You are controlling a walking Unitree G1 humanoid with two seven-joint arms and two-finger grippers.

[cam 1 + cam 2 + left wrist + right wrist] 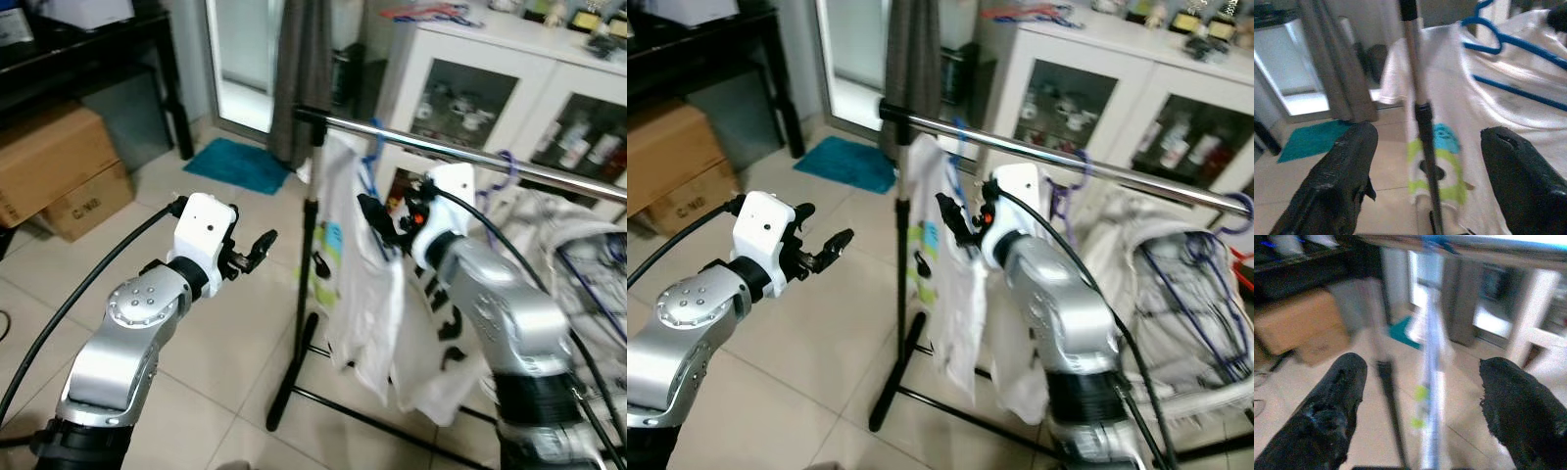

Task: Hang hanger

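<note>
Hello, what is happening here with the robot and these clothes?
The robot stands at a clothes rack. A white T-shirt on a blue hanger hangs from the rail, near the upright pole. The right end effector is up beside that shirt, just under the rail, with its fingers open and nothing between them. The left end effector is open too, held out over the floor to the left of the pole and apart from the clothes. More hangers and clothes hang further right.
</note>
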